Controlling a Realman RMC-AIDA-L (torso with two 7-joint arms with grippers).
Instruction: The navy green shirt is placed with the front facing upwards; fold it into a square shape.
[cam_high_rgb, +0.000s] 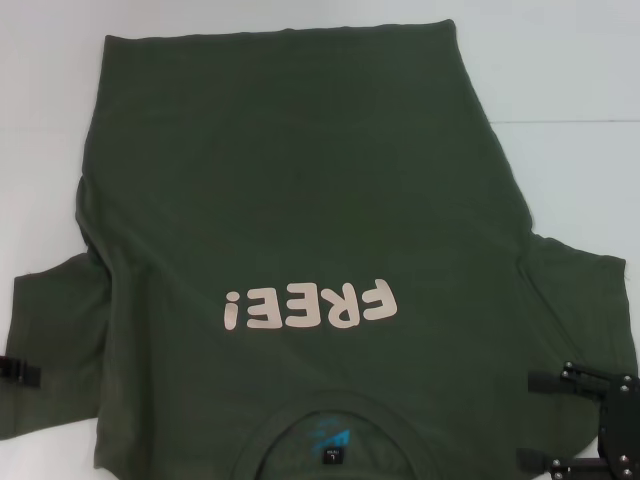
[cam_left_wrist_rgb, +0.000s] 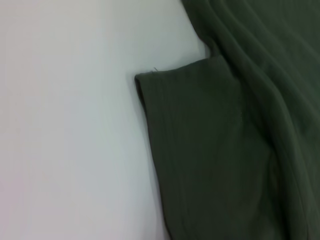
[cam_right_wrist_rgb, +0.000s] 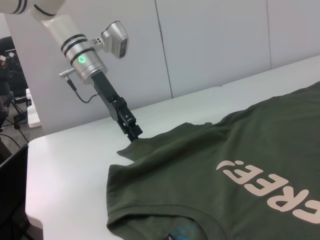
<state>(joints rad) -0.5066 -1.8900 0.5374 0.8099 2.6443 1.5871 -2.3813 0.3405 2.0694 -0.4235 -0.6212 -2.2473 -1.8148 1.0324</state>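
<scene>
The navy green shirt (cam_high_rgb: 300, 200) lies spread front up on the white table (cam_high_rgb: 570, 60). Its pale "FREE!" lettering (cam_high_rgb: 310, 306) and collar (cam_high_rgb: 340, 420) are on the side nearest me. My left gripper (cam_high_rgb: 32, 370) sits at the hem of the left sleeve (cam_high_rgb: 50, 340). The right wrist view shows this left gripper (cam_right_wrist_rgb: 135, 135) shut on the sleeve edge, with the cloth drawn up slightly to its tip. My right gripper (cam_high_rgb: 540, 420) hovers open over the right sleeve (cam_high_rgb: 575, 300), one finger on each side of a patch of cloth. In the left wrist view the sleeve (cam_left_wrist_rgb: 200, 150) lies flat.
Bare white table (cam_left_wrist_rgb: 65, 125) surrounds the shirt on the left, right and far sides. In the right wrist view the table's near-left corner (cam_right_wrist_rgb: 45, 200) drops off, with a white wall (cam_right_wrist_rgb: 210, 45) behind and dark chairs (cam_right_wrist_rgb: 10, 65) beyond the edge.
</scene>
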